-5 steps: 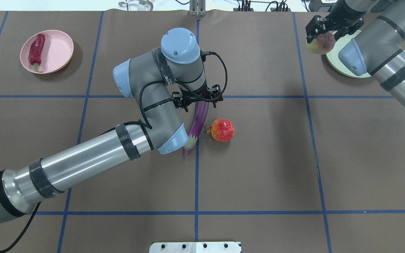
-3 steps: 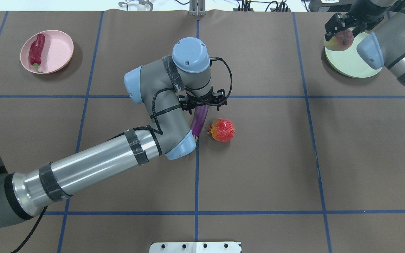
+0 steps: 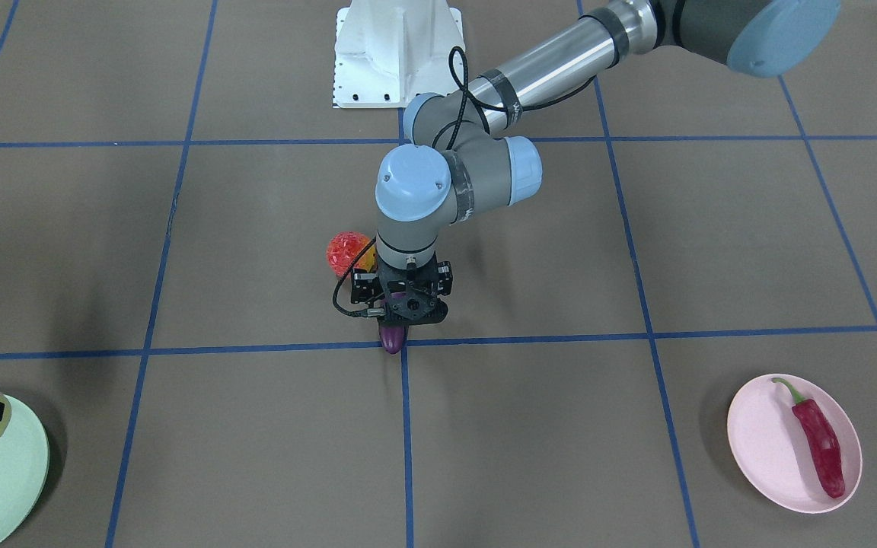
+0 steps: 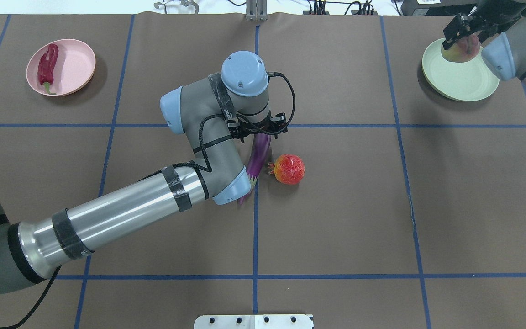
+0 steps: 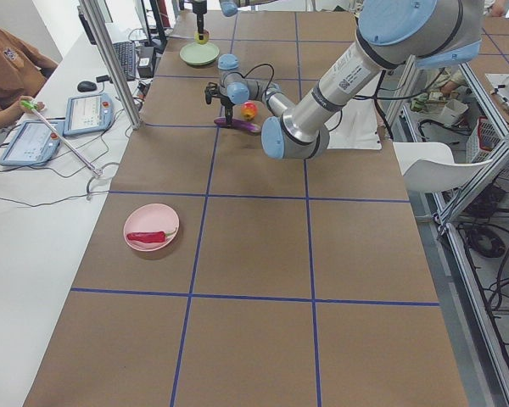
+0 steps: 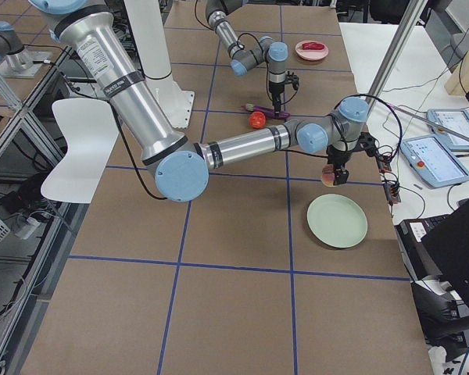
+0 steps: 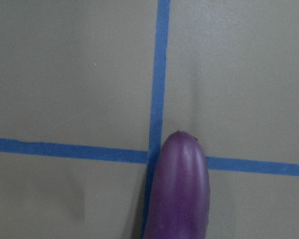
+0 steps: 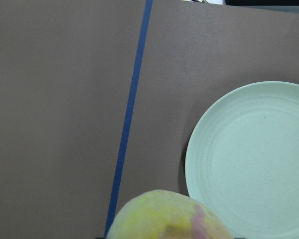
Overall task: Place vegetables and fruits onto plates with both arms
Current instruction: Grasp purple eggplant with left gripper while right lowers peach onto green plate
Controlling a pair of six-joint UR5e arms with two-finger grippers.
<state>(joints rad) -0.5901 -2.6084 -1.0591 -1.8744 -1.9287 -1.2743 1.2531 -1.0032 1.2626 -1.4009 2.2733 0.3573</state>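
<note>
Over the brown worktop [image 4: 336,219] the left arm [image 4: 121,214] reaches, left jaws straddling the far end of the lying eggplant [image 4: 258,157]; whether they grip it, I cannot tell. The right jaws clamp the peach [image 4: 461,48] above the green plate [image 4: 459,84]. The pink plate [image 4: 78,59] holds the chili [image 4: 46,66]. The red fruit [image 4: 289,169] lies beside the eggplant.

The eggplant [image 4: 258,157] is partly hidden under the left gripper [image 4: 257,131]. The peach [image 8: 164,216] is cut off by the right wrist view's lower edge.

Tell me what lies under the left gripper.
The purple eggplant lies under the left gripper, on the table. Its rounded tip and capped end stick out either side; the stretch directly beneath is covered, so any finger contact cannot be seen.
</note>
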